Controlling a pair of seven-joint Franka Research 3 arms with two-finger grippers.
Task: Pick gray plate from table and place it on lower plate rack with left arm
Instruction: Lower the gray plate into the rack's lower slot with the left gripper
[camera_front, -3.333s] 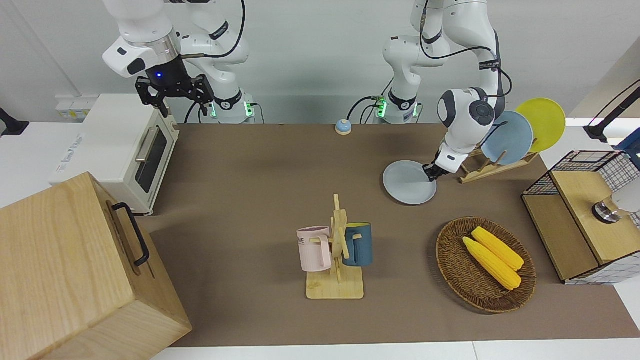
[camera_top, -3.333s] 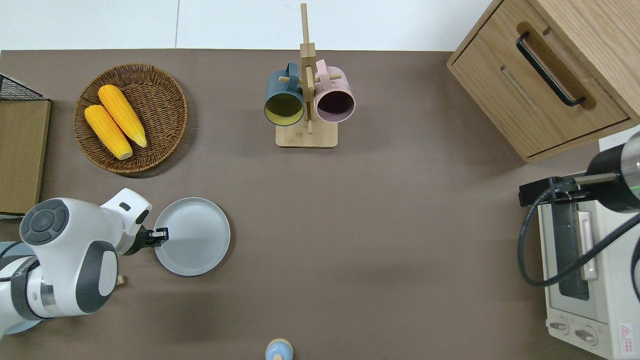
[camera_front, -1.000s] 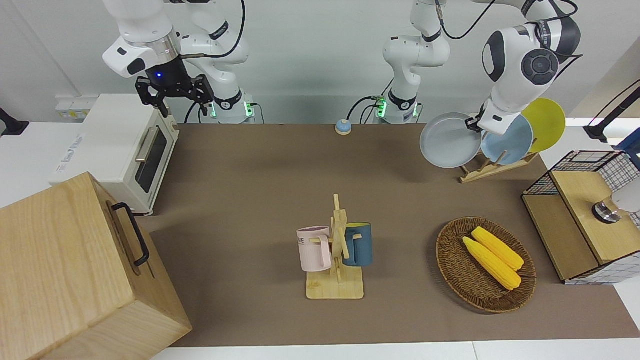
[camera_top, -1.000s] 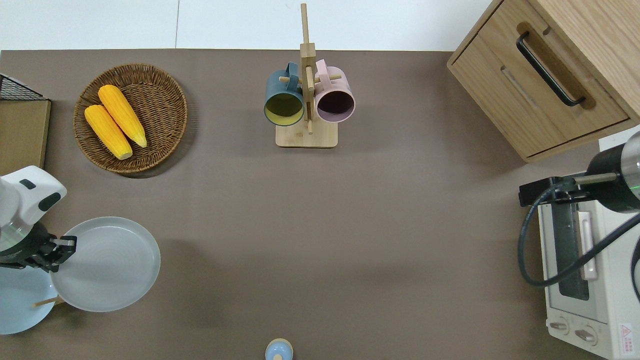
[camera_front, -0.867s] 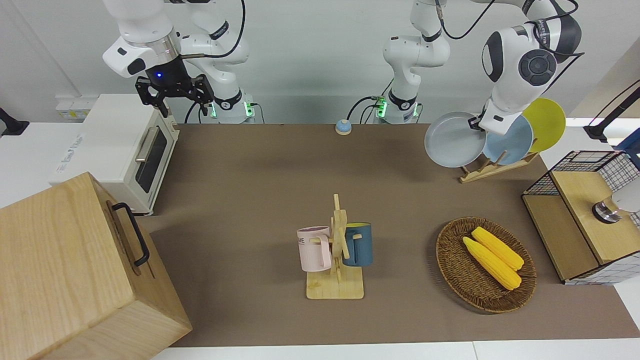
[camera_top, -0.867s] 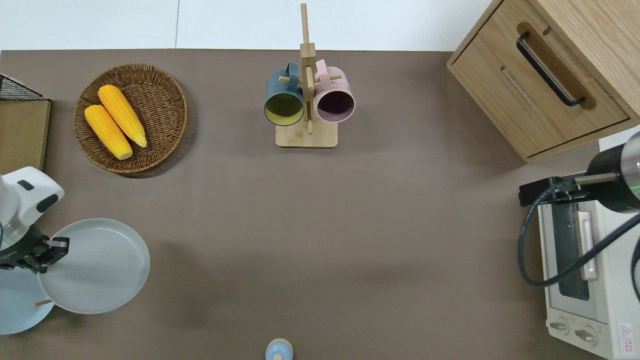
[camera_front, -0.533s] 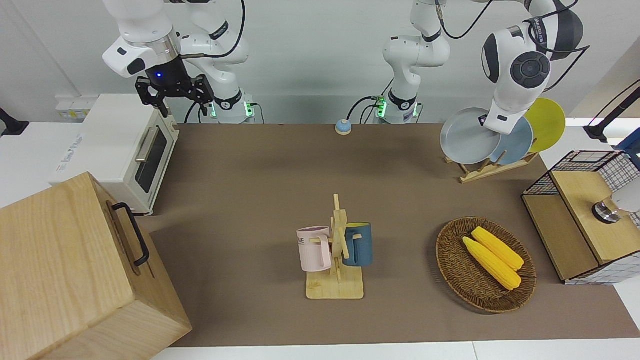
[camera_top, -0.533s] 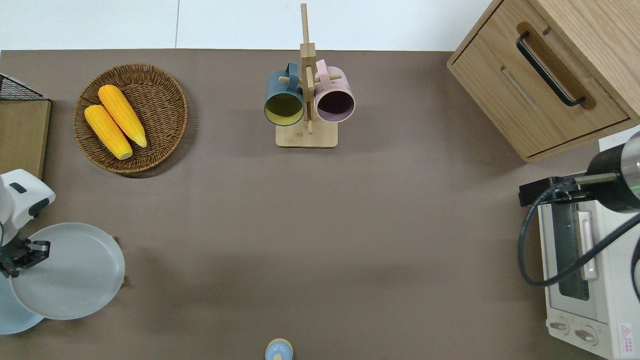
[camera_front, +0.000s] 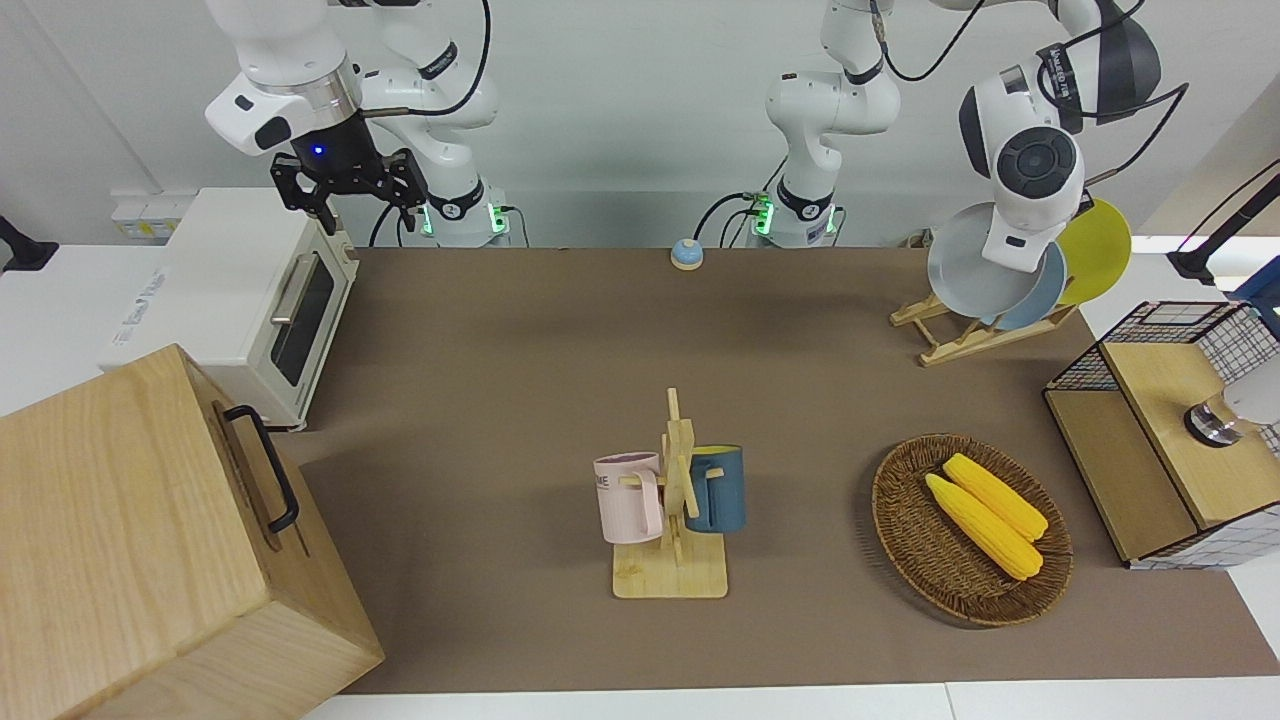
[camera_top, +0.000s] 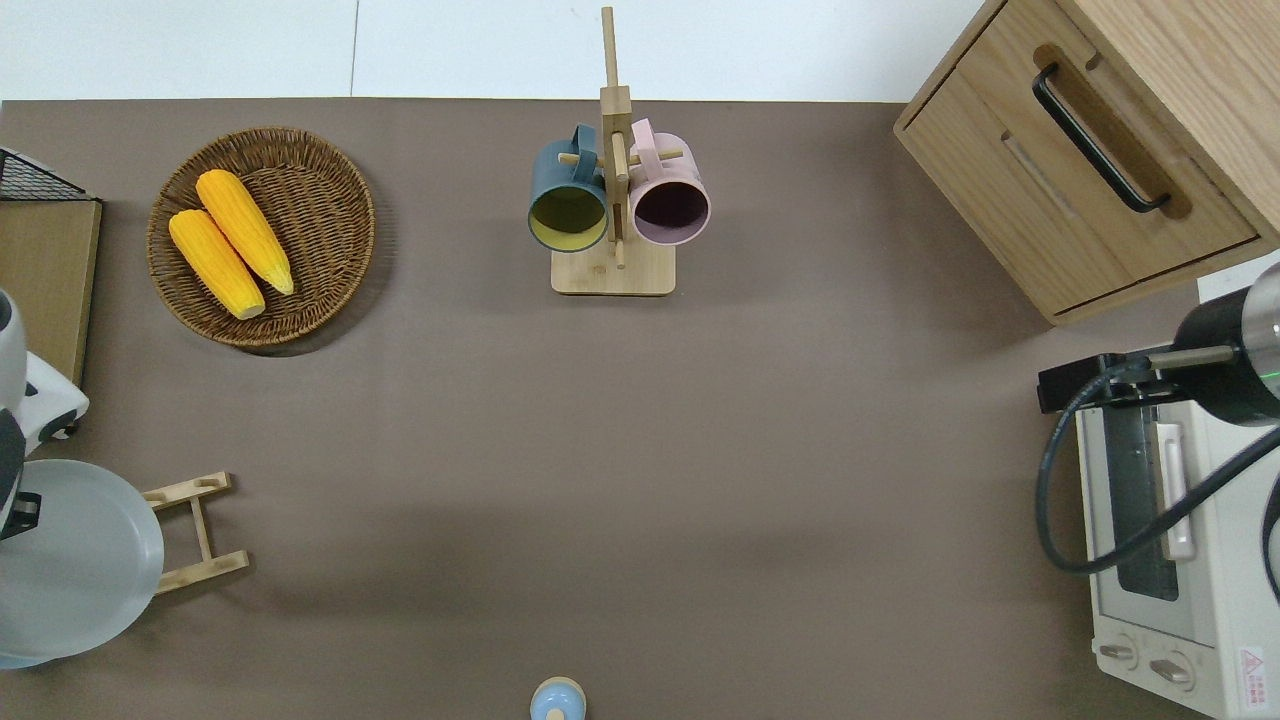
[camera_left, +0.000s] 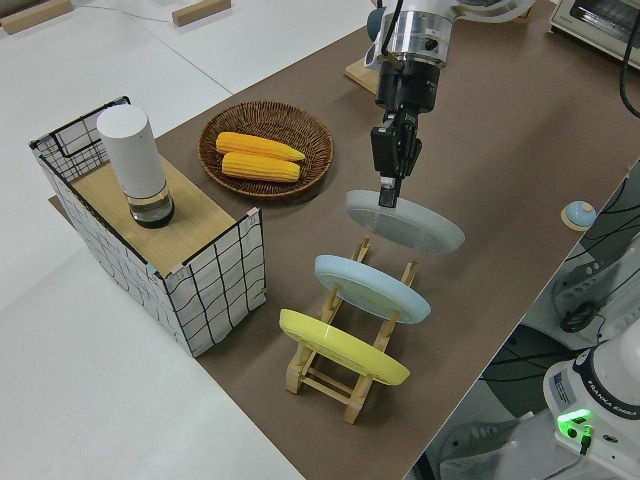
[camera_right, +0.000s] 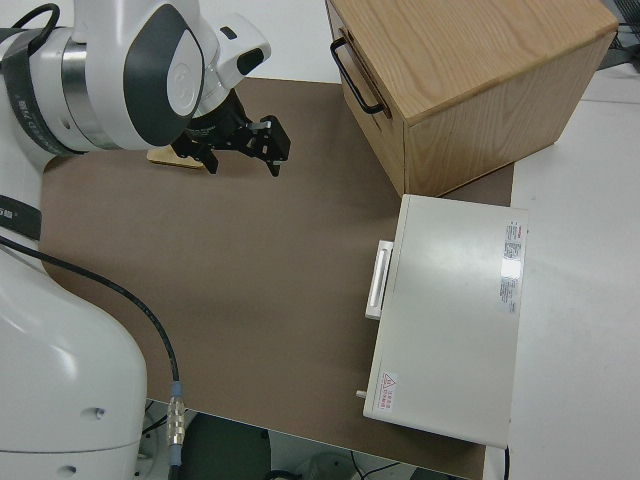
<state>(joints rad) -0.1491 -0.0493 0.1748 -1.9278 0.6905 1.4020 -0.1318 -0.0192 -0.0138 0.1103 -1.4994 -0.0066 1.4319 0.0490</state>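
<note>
Seen from the front, the left gripper (camera_front: 1012, 262) pinches the rim of the gray plate (camera_front: 968, 275), holding it tilted above the lower plate rack (camera_front: 958, 335) at the left arm's end of the brown table mat (camera_front: 500, 380); the rack carries two more plates, one sky-blue plate (camera_front: 1040, 292) and one yellow plate (camera_front: 1098, 250). The right gripper (camera_front: 350, 185) is parked, fingers spread apart. From overhead, one mug stand (camera_top: 612, 200) bears two mugs, one wicker basket (camera_top: 320, 190) holds two corn cobs (camera_top: 230, 245), and the gray plate (camera_top: 75, 560) covers most of the rack, two slat ends showing. From the left side, three plates line up in a row over the rack (camera_left: 335, 375), the gray one (camera_left: 404, 222) held clear of the slats by the closed gripper (camera_left: 388, 190). The right side view shows one white toaster oven (camera_right: 450, 320), one wooden cabinet (camera_right: 470, 80) and a white table top around the mat.
</note>
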